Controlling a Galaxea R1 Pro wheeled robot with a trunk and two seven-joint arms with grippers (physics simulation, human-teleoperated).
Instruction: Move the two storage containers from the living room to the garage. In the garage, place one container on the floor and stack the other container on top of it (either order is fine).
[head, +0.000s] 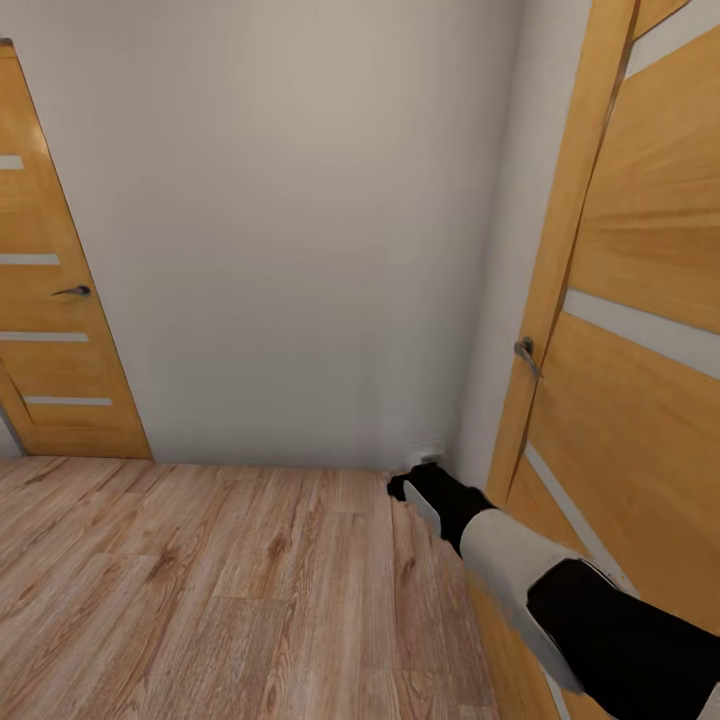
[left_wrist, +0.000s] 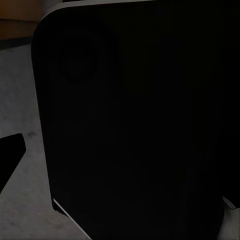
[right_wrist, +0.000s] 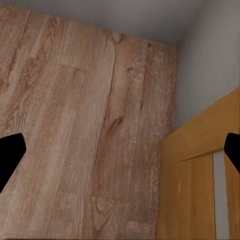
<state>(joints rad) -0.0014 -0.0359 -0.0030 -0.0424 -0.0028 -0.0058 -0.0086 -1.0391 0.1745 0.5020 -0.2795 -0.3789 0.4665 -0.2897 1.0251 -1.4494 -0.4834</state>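
The two storage containers are out of view. My right arm reaches forward and down at the lower right of the head view, its dark right gripper (head: 402, 487) low over light wood planks (head: 200, 580) near the wall corner. In the right wrist view the right gripper (right_wrist: 120, 152) is open, its fingertips (right_wrist: 10, 155) at opposite edges with nothing between them, above the planks and beside an orange-wood door. In the left wrist view the left gripper (left_wrist: 120, 160) faces a large black rounded panel (left_wrist: 140, 125) close up; one fingertip (left_wrist: 10, 155) sits far out at the edge, as when open.
A plain white wall (head: 300, 230) stands straight ahead. A closed orange-wood door (head: 50, 300) with frosted strips and a lever handle is at the left. A second such door (head: 640, 300) with a handle (head: 525, 350) stands close along my right arm.
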